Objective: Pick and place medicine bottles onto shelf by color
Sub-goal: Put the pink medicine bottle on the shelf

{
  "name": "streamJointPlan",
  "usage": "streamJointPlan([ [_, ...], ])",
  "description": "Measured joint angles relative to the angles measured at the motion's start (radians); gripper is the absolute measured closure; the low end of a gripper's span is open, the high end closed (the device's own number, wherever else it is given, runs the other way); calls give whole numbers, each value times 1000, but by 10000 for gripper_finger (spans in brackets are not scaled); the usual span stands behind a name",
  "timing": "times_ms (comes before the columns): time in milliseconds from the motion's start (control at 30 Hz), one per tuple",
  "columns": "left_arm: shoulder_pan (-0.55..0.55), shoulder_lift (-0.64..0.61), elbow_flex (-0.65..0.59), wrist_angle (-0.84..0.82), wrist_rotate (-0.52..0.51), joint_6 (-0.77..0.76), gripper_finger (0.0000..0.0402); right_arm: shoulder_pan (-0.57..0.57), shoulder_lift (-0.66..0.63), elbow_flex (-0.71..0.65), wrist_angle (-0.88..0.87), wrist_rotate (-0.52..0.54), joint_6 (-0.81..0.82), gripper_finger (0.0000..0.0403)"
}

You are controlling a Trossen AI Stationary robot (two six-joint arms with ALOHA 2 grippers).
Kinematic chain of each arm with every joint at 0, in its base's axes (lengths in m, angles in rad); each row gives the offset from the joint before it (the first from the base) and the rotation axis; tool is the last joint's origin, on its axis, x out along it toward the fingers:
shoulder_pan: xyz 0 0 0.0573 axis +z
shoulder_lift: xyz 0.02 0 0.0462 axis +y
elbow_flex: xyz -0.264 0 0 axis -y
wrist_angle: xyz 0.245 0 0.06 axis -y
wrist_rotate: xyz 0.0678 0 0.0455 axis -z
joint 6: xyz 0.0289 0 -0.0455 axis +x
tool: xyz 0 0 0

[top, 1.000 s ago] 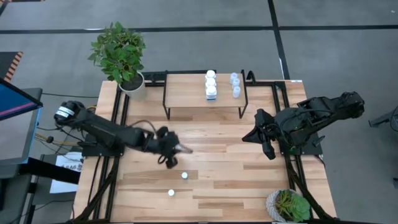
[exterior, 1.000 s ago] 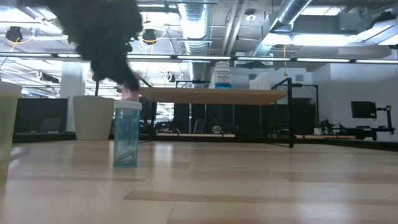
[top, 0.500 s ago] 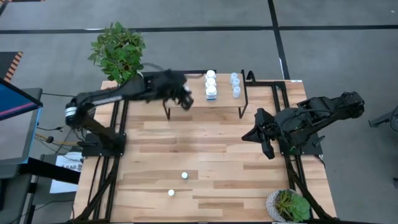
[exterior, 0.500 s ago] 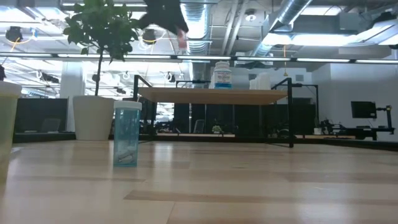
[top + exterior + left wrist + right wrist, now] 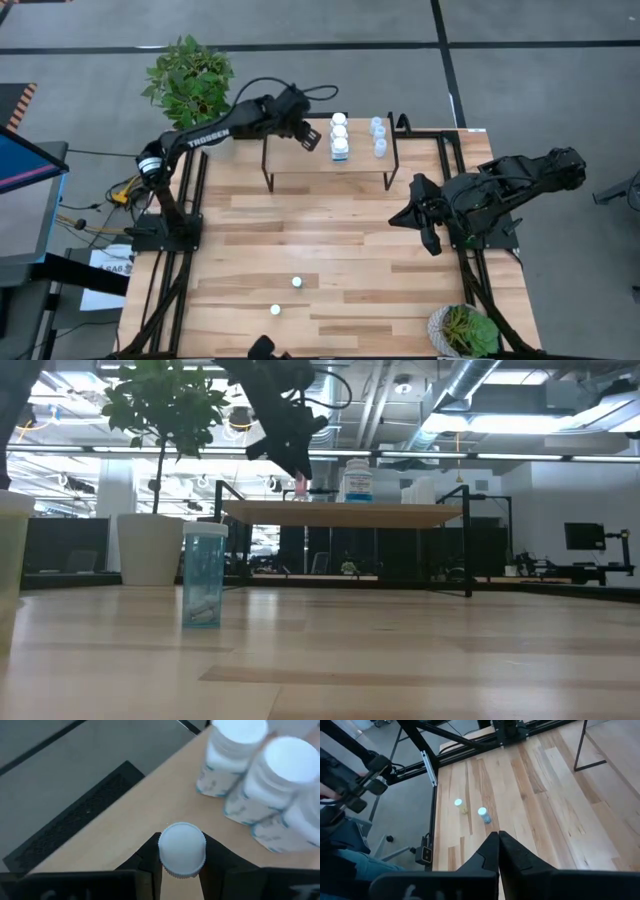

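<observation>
Grey floor (image 5: 520, 25) with dark seams is surrounding the plank-top table (image 5: 350, 250). Exposed silver ducts (image 5: 320, 390) are running across the ceiling, strip lights (image 5: 500, 455) glowing. Potted plants (image 5: 190, 85) are standing at two table corners.

Bright even ceiling light, soft shadows, near bottles blurred

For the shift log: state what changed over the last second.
The left gripper, its fingers shut on a small white-capped bottle, swung from the table's front to the shelf, beside the white bottles. Unchanged: the right gripper, shut and waiting at the right; two bottles on the table.
</observation>
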State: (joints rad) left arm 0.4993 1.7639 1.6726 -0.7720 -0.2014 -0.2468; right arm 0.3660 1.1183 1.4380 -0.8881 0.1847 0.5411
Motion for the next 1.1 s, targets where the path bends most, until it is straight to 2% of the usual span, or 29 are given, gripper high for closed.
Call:
streamJointPlan([
  [333,30,4,-1,13,-101,35,334,-1,0,0,-1,0,-44,379],
  [500,32,5,-1,34,-97,72,337,-10,0,0,-1,0,-45,383],
  [733,35,6,-2,33,-36,183,336,-10,0,0,0,0,-52,379],
  [933,57,6,-10,37,2,28,335,-10,0,0,8,0,-52,383],
  [1100,55,6,-37,75,-12,68,337,-10,0,0,8,0,-52,383],
])
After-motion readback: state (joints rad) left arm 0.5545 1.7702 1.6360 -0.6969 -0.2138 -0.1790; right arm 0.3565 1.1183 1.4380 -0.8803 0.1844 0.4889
